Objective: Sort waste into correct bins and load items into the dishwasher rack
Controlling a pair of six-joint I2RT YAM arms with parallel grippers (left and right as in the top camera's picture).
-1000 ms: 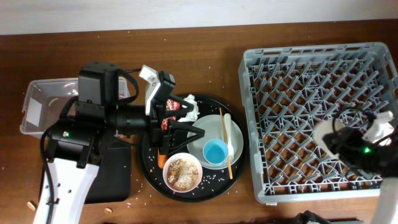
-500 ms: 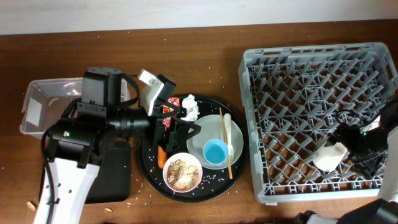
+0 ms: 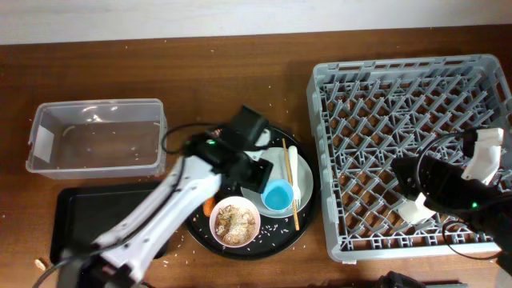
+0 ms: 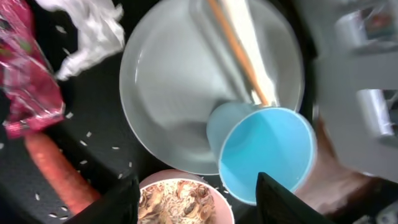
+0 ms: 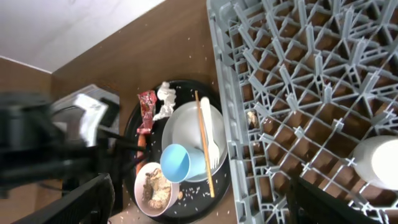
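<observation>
While L claw [image 4: 199, 200] gapes near bowl [image 3: 258, 227], white cup [image 5: 379, 163] sits in rack [image 5: 292, 74].

The left arm [image 3: 172, 196] blocks the round tray's [image 3: 272, 232] left half from above; the clear tub [image 3: 96, 136] and dishwasher rack's [image 3: 384, 88] far rows lie unobstructed.

1. The tub [image 3: 98, 106] sits at the back left of the surface [image 3: 240, 72], and the shallow tray [image 3: 88, 216] lies just in front of it.
2. The round tray [image 3: 272, 238] lies between these two and the rack [image 3: 400, 104], which is on the right.
3. On the round tray, the plate [image 3: 306, 178] is to the right and the bowl [image 3: 234, 222] is front-left of it.
4. The small cup [image 3: 277, 195] rests on the plate's front part. The chopsticks [image 3: 294, 216] and the fork [image 3: 293, 172] lie across the plate.
5. Behind and left of the plate lie the tissue [image 4: 87, 31] and, left of it, the wrapper [image 4: 25, 81]. The carrot stick [image 4: 56, 174] lies in front of the wrapper.
6. A cup [image 3: 412, 210] sits in the rack's front part.
</observation>
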